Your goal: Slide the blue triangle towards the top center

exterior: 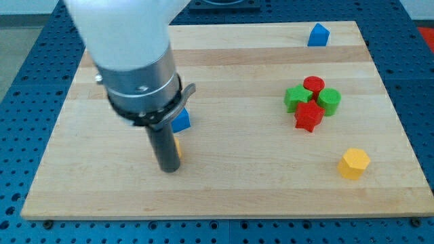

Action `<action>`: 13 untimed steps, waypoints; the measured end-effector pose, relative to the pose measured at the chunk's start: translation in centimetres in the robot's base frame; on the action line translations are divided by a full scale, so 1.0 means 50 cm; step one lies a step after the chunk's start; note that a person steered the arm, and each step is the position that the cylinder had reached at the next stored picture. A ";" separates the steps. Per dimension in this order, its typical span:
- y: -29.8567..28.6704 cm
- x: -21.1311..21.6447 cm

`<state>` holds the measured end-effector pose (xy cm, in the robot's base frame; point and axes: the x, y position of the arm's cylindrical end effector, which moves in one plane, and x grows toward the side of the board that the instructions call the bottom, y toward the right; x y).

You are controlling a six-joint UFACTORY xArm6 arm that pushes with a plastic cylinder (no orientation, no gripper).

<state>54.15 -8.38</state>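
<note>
A blue block (182, 120) lies left of the board's middle. It is partly hidden behind my arm's grey collar, and the part that shows looks triangular. My rod comes down just below it, and my tip (168, 169) rests on the board a little below and to the left of this block. A yellow block (175, 145) shows as a sliver at the rod's right side, mostly hidden; I cannot tell whether it touches the rod. A second blue block (318, 34) with a peaked top sits near the board's top edge at the right.
At the right, a cluster holds a red cylinder (313, 85), a green star (295, 98), a green block (329, 101) and a red star (308, 116). A yellow hexagon (354, 163) lies at the lower right. The wooden board (81, 176) sits on a blue perforated table.
</note>
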 end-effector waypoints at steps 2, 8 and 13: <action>0.036 -0.069; 0.241 -0.377; 0.762 -0.576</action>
<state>25.37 29.72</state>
